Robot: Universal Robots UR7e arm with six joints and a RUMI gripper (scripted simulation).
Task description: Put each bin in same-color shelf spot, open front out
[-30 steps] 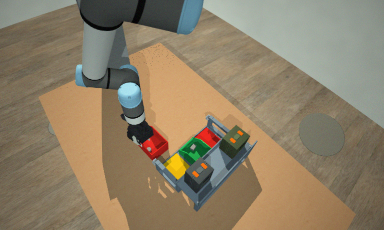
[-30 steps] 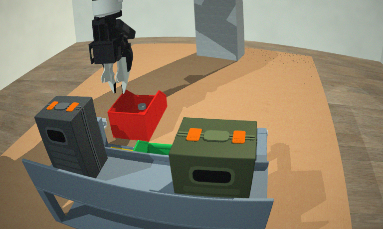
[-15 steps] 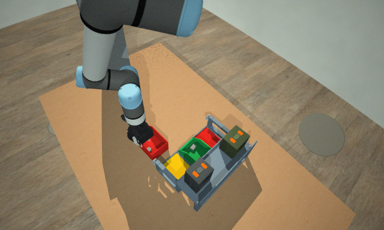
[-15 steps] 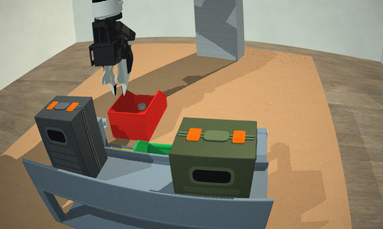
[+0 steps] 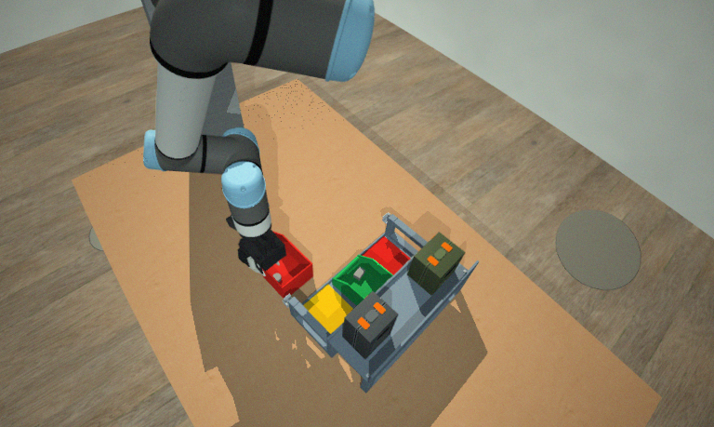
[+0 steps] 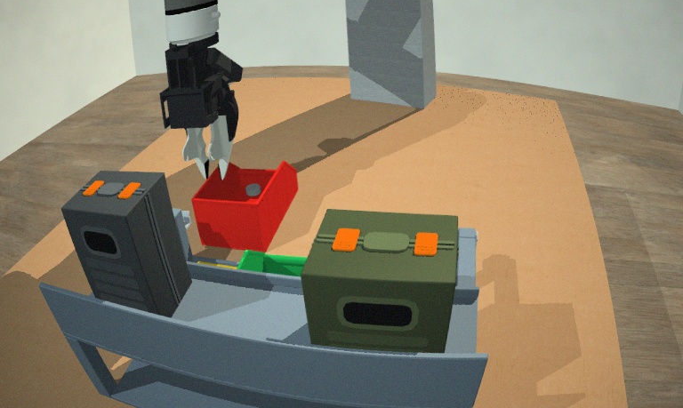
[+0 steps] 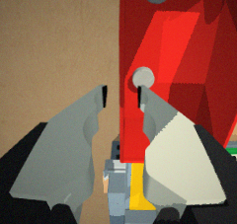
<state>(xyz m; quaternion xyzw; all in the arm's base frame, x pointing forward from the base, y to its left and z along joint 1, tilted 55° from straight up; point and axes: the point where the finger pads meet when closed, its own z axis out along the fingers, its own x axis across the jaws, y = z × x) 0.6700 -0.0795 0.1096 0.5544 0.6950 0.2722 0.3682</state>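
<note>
A red bin (image 5: 299, 261) (image 6: 229, 222) (image 7: 183, 61) stands on the table beside the shelf (image 5: 310, 330) (image 6: 261, 351), with grey round parts inside. A green bin (image 5: 375, 280) (image 6: 282, 264) sits in the middle of the shelf, holding a grey part (image 5: 358, 273). A flat yellow mark (image 5: 328, 309) (image 7: 139, 189) and a flat red mark (image 5: 387, 254) show on either side of it. My gripper (image 5: 258, 267) (image 6: 214, 176) (image 7: 122, 87) is slightly open and empty. Its fingertips are above the red bin's side wall, one on each side of that edge in the wrist view. Any green mark is hidden.
A dark grey case (image 5: 370, 322) (image 6: 120, 233) and an olive green case (image 5: 435, 264) (image 6: 380, 277) stand on the upper board (image 5: 403, 299) (image 6: 241, 303). The shelf's end frame rises close to the red bin. A grey pillar (image 6: 392, 46) stands at the back.
</note>
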